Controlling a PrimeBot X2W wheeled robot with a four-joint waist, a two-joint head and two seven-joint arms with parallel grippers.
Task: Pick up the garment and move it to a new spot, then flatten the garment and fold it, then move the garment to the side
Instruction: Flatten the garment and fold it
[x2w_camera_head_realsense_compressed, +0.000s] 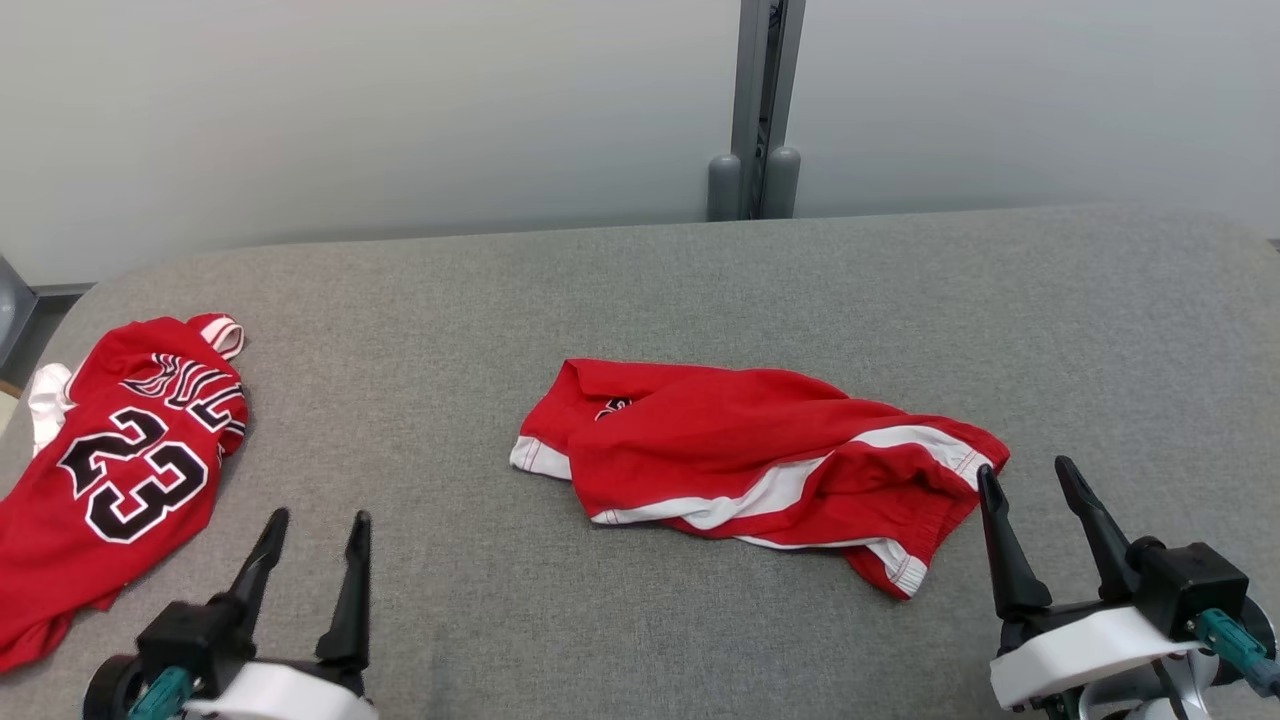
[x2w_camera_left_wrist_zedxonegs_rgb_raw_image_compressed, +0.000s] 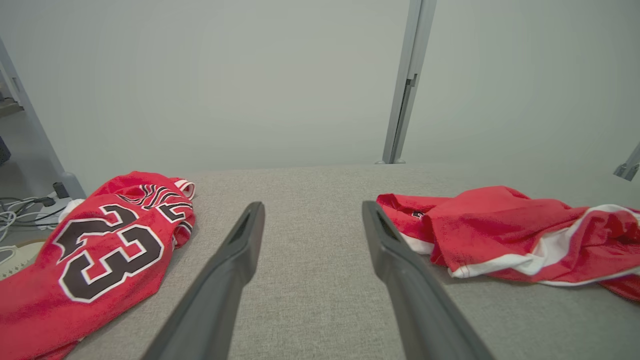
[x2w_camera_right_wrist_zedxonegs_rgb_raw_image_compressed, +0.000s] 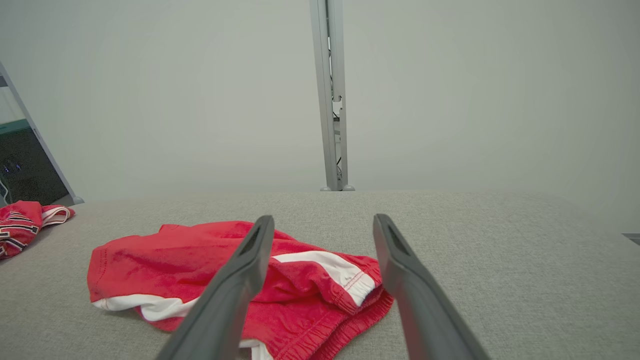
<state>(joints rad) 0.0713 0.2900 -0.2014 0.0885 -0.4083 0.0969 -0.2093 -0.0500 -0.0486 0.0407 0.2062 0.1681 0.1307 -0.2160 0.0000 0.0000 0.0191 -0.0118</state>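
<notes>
A crumpled red number-23 jersey (x2w_camera_head_realsense_compressed: 130, 450) lies at the left end of the grey fabric-covered counter (x2w_camera_head_realsense_compressed: 640, 300). Beside it the left gripper (x2w_camera_head_realsense_compressed: 319, 517) points forward, fingers spread wide and empty. Rumpled, white-striped red shorts (x2w_camera_head_realsense_compressed: 740, 450) lie mid-counter, with the right gripper (x2w_camera_head_realsense_compressed: 1026, 468), equally wide and empty, just beside their right edge.

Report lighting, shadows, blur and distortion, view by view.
Head view: even, soft light, no glare; only a thin shadow under the red shorts; sharp throughout. Left wrist view: wide-angle stretch, the near fingers loom large and soft-edged, the post looks tilted. Right wrist view: same stretch, fingers soft-edged.
</notes>
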